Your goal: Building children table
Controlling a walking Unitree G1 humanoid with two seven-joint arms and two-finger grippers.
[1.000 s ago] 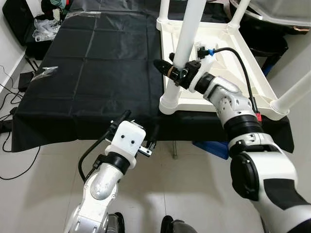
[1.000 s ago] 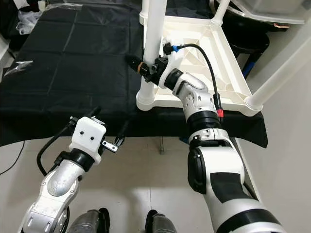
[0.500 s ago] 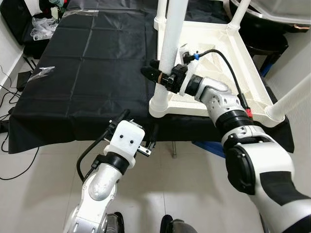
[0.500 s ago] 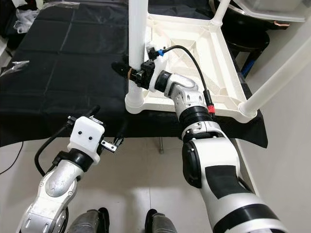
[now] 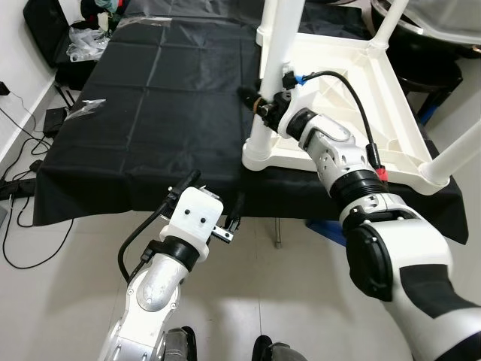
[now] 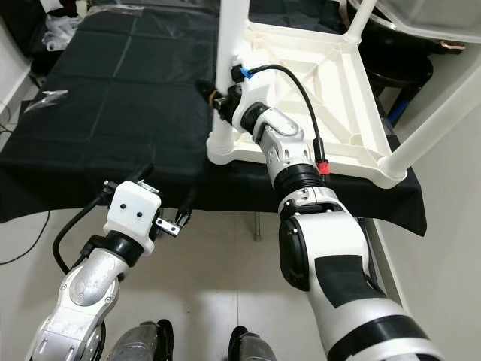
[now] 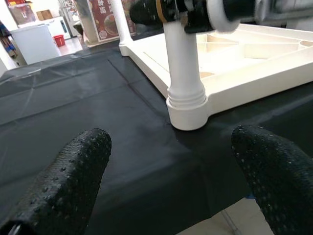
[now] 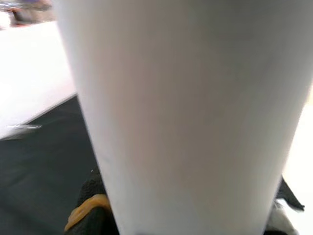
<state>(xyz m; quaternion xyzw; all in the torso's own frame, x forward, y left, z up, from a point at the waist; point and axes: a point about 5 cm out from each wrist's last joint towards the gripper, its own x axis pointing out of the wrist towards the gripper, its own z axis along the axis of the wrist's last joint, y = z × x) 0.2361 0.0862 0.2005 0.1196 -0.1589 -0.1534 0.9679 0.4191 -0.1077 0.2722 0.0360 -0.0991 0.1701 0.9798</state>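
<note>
Partly hidden right end effector (image 5: 259,105) behind table leg (image 5: 275,68)

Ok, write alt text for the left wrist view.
A white table leg stands upright in the corner socket of an upturned white table on a black cloth, with the right gripper clamped around it. The left gripper's fingers are spread in the foreground.

A red poster (image 7: 100,19) in the background carries white writing, too blurred to read; nothing else bears text.

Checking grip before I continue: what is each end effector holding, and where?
Right end effector clamps the white plastic table leg just above its socket; left end effector holds nothing.
</note>
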